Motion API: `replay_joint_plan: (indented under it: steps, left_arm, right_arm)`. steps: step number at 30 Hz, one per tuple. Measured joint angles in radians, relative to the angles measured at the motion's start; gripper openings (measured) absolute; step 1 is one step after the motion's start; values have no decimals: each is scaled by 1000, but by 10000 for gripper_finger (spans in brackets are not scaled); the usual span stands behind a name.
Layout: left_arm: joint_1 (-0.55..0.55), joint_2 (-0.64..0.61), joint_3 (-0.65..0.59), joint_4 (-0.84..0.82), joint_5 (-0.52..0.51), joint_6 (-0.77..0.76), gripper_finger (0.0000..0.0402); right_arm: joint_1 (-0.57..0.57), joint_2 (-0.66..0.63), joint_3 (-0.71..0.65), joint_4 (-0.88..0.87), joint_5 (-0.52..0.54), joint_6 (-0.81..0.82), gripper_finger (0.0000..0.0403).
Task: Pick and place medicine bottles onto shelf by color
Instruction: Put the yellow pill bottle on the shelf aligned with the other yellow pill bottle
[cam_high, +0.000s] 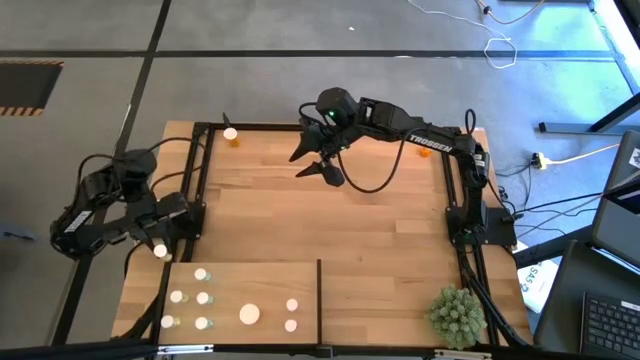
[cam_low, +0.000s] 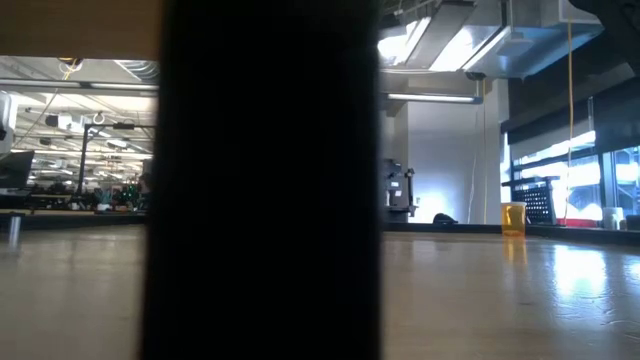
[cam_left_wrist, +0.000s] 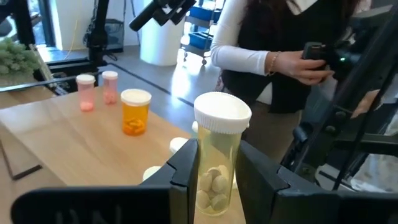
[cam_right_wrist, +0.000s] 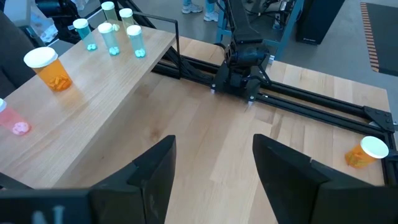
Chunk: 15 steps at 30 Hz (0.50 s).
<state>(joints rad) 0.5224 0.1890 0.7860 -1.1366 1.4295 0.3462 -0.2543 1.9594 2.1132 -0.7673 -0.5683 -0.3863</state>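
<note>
Low view: dark divider (cam_low: 265, 180) blocking

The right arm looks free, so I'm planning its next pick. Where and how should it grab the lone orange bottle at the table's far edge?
Grip the orange bottle across its round body just below the white cap, coming from the open table side with the right gripper, whose fingers are open. It stands upright and alone beside the dark frame rail, so approaching from the rail side looks blocked.
</note>
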Motion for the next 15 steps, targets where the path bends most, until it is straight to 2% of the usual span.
replay_joint_plan:
  steps: [15]
  left_arm:
    - [0,0,0,-18,-32,-22,81]
  right_arm:
    - [0,-1,0,0,0,0,217]
